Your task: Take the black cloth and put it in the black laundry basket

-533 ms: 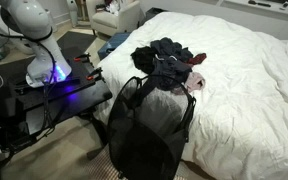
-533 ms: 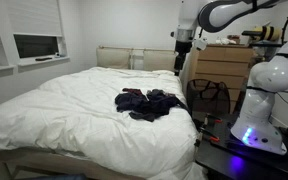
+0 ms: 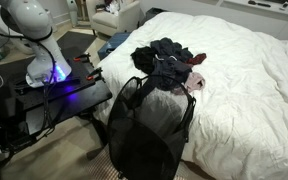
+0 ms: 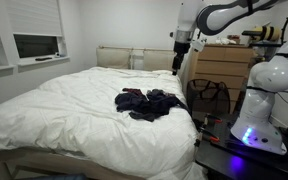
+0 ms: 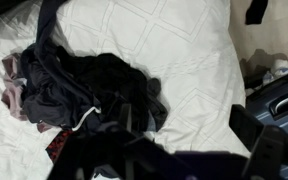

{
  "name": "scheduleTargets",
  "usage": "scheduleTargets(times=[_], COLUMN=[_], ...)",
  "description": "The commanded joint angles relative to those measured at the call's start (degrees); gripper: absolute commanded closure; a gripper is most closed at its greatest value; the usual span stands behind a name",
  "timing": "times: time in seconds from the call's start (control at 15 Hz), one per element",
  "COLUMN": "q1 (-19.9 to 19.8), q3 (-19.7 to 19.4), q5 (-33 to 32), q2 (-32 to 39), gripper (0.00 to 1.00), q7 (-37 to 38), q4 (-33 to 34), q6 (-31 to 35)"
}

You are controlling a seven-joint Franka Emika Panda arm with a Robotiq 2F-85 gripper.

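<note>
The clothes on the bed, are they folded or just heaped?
Heaped: the dark clothes lie crumpled and tangled in one pile on the white bed, nothing folded.

In an exterior view the white arm (image 4: 234, 12) rises from its rounded base (image 4: 267, 85), bends high at the elbow and reaches out level, with the wrist turned down so that the dark gripper (image 4: 182, 47) hangs pointing downward in the air. Whether it is spread or closed cannot be told at this size
</note>
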Motion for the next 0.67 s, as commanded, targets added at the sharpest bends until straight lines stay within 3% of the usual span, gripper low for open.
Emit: scheduleTargets(times=[0.0,0.6], q1=[-0.98,-3.32], q3=[-3.45,-11.45], q5=[-2.05,-0.97], q2=[1.99,10.47], gripper=[0.0,0.0], q7=[-2.0,-8.36], q4=[-1.72,-2.35], q6=[7.06,19.75])
